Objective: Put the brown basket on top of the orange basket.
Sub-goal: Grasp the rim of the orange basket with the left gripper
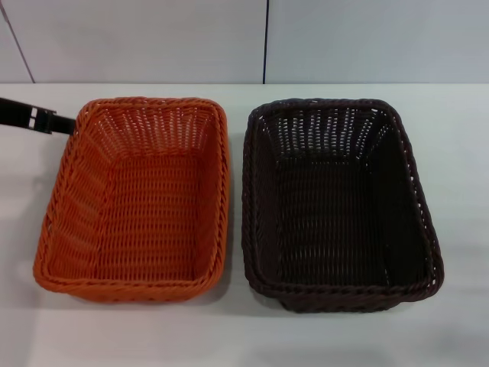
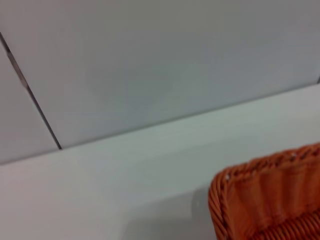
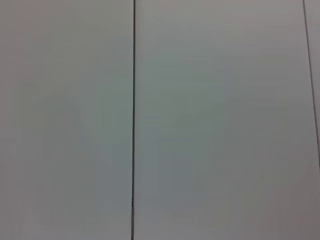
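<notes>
Toward the table's (image 1: pixel 244 336) left edge, the left gripper (image 1: pixel 46 120) touches the orange basket's (image 1: pixel 137 199) far corner; jaw state cannot be told. Beside it sits the brown basket (image 1: pixel 336 206). A push there could skew the stacking target.

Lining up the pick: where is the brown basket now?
In the head view, the brown basket sits on the table's right side, right beside the orange basket, nothing inside it.

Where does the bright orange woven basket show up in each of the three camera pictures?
Head view: bright orange woven basket on the left, beside the dark brown woven basket.
Left wrist view: one corner only, lower right.
Right wrist view: absent.
Shared landmark: the white table.
</notes>
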`<state>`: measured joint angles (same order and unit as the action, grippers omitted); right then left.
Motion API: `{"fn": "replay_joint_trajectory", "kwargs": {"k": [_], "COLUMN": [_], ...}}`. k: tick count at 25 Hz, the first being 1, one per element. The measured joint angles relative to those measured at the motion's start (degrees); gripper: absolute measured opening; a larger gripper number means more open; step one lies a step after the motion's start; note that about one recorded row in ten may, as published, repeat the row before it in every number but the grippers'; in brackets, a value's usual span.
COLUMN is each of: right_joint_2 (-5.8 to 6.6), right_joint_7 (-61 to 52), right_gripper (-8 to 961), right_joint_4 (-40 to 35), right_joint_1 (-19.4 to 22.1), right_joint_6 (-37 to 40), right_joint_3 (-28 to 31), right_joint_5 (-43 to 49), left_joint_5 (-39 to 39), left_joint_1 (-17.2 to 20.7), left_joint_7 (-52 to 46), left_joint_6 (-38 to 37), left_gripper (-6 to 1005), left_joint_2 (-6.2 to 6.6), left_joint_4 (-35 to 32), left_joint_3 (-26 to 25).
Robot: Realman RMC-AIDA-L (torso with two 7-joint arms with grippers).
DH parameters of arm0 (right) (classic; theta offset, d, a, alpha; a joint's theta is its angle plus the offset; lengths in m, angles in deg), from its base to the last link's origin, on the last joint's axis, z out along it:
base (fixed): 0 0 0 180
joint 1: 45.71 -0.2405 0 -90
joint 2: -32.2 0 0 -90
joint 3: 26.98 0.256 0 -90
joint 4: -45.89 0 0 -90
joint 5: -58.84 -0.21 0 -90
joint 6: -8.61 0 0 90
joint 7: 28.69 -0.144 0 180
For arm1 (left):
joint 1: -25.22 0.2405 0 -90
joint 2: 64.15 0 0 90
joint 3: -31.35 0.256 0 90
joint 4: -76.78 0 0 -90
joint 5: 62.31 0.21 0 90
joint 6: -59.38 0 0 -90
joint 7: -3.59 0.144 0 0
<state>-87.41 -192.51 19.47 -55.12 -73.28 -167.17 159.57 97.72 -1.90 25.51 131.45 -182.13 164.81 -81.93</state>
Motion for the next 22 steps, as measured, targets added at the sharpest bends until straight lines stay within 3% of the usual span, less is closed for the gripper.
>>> {"fn": "replay_joint_trajectory", "kwargs": {"k": [22], "right_joint_2": [0.0], "right_joint_7": [0.0], "right_gripper": [823], "right_joint_4": [1.13], "right_joint_1": [-0.06], "right_joint_6": [-0.03], "right_joint_3": [0.0], "right_joint_5": [-0.24], "left_joint_5": [0.54], "left_joint_1": [-1.36], "left_joint_7": [0.33], "left_joint_6": [0.52], "left_gripper": [766], "left_joint_2": [0.0], "left_joint_4": [-10.84], "left_joint_3": [2.81]}}
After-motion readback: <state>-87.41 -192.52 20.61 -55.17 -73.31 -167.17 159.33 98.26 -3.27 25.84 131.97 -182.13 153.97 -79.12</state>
